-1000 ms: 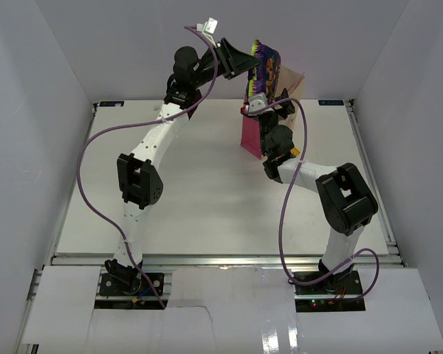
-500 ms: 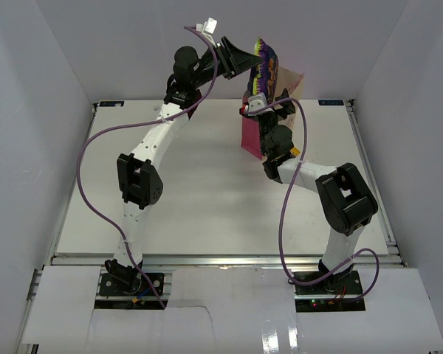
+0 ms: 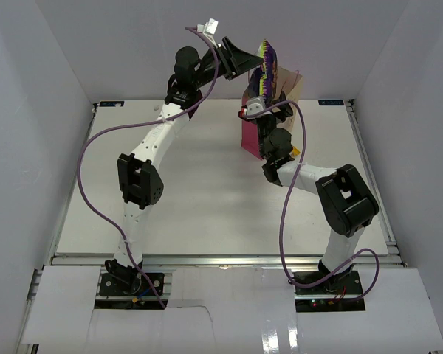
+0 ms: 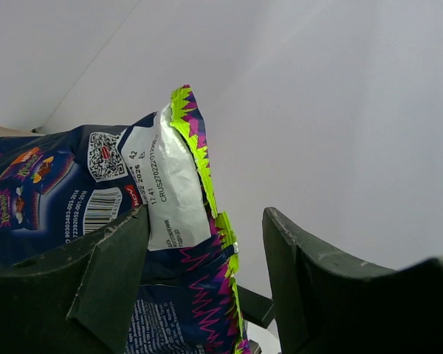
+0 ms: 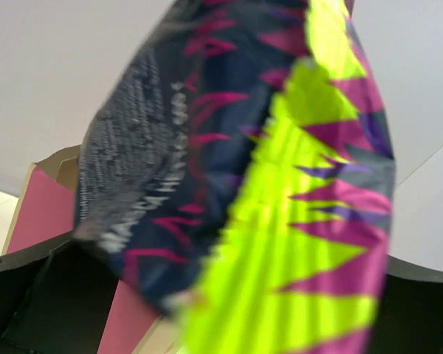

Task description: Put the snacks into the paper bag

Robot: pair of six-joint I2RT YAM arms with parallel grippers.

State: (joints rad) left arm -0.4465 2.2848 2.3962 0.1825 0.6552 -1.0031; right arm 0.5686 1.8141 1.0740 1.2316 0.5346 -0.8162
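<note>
A crinkly blue-purple chip bag (image 3: 269, 65) with a lime and pink zigzag edge stands upright in the mouth of the cream paper bag (image 3: 249, 137), which has pink side panels and stands at the back of the table. My left gripper (image 3: 252, 62) is at its top, open. In the left wrist view the chip bag (image 4: 74, 192) rests against the left finger (image 4: 111, 265), with a gap to the right finger. My right gripper (image 3: 264, 105) is beside the paper bag's rim, open wide. The blurred chip bag (image 5: 207, 110) fills its view above the pink panel (image 5: 40, 210).
White walls enclose the table (image 3: 207, 192) at the back and both sides; the paper bag stands close to the back wall. Purple cables loop off both arms. The right arm's elbow (image 3: 345, 195) rises over the table's right half.
My left jaws have opened off the chip bag's top edge. The chip bag has turned more edge-on and slid a little lower into the paper bag. The right arm has barely shifted.
</note>
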